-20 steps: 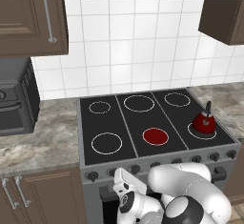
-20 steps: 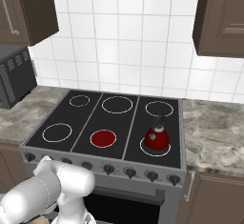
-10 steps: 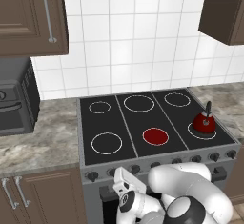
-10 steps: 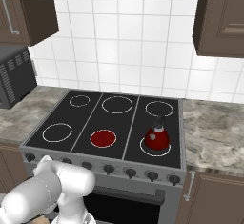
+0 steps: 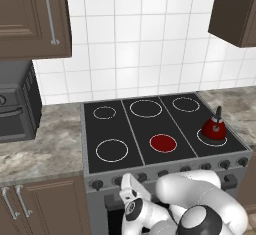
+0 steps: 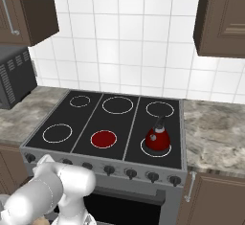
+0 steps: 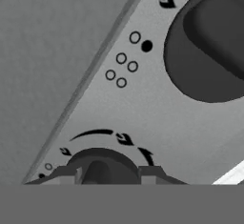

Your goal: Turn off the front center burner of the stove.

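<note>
The stove (image 5: 165, 129) has a black glass top, split by two thin lines into three parts, and a grey steel front with a row of small dark knobs. It sits between two stretches of marbled desk (image 5: 40, 144). The burner (image 5: 163, 143) to turn off is in the middle part of the stove, in the front row, and it looks like a solid red disc; in the right base view (image 6: 104, 139) it is the same, while the other five burners are only thin white rings. A red kettle (image 5: 214, 129) stands on the front ring just right of this burner. A black microwave (image 5: 15, 104) is on the desk well left of the stove. The arm is low, in front of the stove's front panel. In the hand view the gripper (image 7: 107, 174) is very close to the steel front, and its two fingertips (image 7: 66, 174) stand apart on either side of a dark knob (image 7: 100, 163). I cannot tell if they touch it. A second knob (image 7: 214, 46) is further along the panel, with small ring marks between them.
</note>
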{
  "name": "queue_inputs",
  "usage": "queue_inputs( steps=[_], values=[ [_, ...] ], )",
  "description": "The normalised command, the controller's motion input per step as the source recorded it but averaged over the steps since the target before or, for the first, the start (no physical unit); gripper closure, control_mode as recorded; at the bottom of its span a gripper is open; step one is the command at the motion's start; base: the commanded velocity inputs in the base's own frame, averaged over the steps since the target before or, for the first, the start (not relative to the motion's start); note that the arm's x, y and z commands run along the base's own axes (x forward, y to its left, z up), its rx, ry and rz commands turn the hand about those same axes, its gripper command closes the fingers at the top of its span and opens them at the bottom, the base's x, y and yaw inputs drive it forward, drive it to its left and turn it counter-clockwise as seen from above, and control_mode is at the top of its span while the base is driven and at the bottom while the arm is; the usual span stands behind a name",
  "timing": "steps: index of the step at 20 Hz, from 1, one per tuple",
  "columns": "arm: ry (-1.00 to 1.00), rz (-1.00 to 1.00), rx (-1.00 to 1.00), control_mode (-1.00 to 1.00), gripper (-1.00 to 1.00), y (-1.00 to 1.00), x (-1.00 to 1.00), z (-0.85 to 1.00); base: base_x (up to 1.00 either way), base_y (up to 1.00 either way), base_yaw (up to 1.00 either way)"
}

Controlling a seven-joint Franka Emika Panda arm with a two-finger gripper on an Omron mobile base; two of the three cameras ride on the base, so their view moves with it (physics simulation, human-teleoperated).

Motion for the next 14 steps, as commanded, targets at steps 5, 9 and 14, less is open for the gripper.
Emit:
queue_inputs(
  steps=[5, 9, 14],
  values=[
    [-0.17, 0.00, 0.43, -1.00, 1.00, -0.31, 0.02, 0.23, 0.00, 0.00, 0.00],
    [-0.18, 0.00, 0.49, -1.00, 1.00, -0.44, 0.00, 0.16, 0.00, 0.00, 0.00],
    [-0.22, 0.00, 0.52, -1.00, 1.00, -0.46, 0.00, 0.07, 0.00, 0.00, 0.00]
  ],
)
